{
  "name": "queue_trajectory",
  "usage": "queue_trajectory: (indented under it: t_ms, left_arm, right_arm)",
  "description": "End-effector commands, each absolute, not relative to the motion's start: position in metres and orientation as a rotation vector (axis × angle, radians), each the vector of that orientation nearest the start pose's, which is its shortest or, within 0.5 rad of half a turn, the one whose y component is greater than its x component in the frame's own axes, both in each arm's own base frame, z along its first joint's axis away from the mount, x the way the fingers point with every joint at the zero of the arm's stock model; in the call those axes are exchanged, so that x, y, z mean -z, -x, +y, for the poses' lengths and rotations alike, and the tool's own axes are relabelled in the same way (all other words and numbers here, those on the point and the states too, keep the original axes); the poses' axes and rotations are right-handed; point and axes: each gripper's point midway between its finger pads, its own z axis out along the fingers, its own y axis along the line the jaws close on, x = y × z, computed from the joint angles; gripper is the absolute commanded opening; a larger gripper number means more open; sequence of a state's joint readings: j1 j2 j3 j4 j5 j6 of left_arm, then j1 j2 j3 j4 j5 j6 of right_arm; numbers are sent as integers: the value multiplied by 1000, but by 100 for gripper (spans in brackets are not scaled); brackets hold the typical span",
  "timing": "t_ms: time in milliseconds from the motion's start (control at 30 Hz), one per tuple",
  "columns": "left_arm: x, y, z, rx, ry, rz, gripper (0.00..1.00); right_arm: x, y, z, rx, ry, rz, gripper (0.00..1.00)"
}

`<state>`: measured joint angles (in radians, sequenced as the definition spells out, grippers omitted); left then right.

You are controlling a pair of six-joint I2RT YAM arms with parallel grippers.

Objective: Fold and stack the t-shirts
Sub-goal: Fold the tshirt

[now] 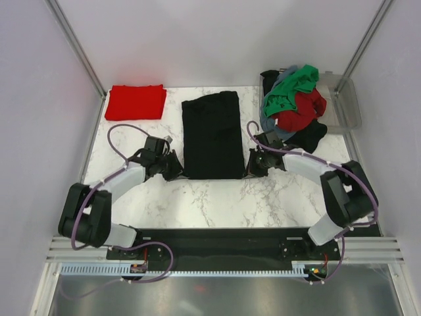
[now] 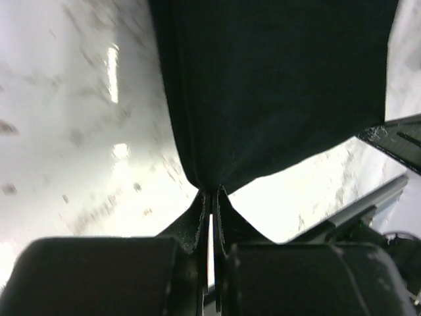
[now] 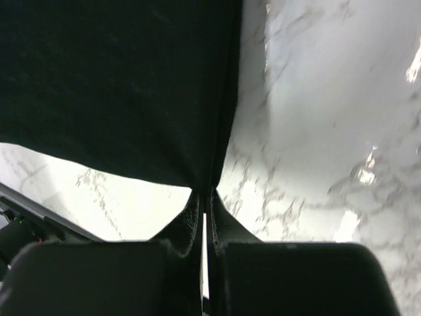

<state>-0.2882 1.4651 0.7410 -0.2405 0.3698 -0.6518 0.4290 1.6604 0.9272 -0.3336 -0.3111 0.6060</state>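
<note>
A long black t-shirt (image 1: 212,135) lies flat in the middle of the table (image 1: 217,197). The left tool (image 1: 175,168) and right tool (image 1: 254,166) each pinch a near corner, their tips buried in cloth. A folded red t-shirt (image 1: 136,102) sits far left, and a tangled heap of t-shirts (image 1: 294,105) far right, its lower layers hidden
</note>
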Motion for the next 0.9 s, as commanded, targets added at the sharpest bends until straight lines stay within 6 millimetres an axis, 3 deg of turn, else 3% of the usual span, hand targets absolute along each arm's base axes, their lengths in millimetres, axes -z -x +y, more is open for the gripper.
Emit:
queue_trajectory:
  t_ms: [0,67,200,267,367,400,433,500,533,567,633,833,867]
  left_arm:
    - [-74,-245,-177,853,286,2641,2]
    - [-76,-221,-174,847,291,2682,2]
    - [-112,-187,-169,886,302,2617,2]
    - [-128,-178,-166,898,316,2588,2]
    - [-158,-167,-165,947,312,2533,2]
    - [-162,-165,-164,946,311,2538,2]
    - [-167,-165,-164,942,298,2536,2]
    - [-187,-173,-162,915,264,2501,2]
    - [-188,-179,-161,889,266,2510,2]
    - [-202,-187,-161,876,249,2478,2]
    - [-206,-200,-156,797,241,2472,2]
    - [-236,-259,-161,689,219,2439,2]
    - [-238,-267,-161,677,222,2435,2]
  right_arm:
    - [-66,-260,217,-729,-66,2723,0]
    - [-79,-236,227,-732,-28,2716,0]
    - [-96,-196,235,-743,-45,2694,0]
    - [-108,-185,233,-742,-75,2675,0]
    - [-147,-181,232,-793,-93,2570,0]
    - [-155,-184,231,-791,-91,2550,0]
    - [-175,-188,233,-799,-80,2517,0]
    - [-188,-199,230,-731,-48,2488,0]
    - [-208,-204,232,-735,-31,2463,0]
    - [-209,-212,229,-676,-28,2456,0]
    - [-226,-228,224,-595,-7,2409,0]
    - [-235,-277,218,-482,-12,2386,0]
    - [-228,-291,212,-448,-15,2398,0]
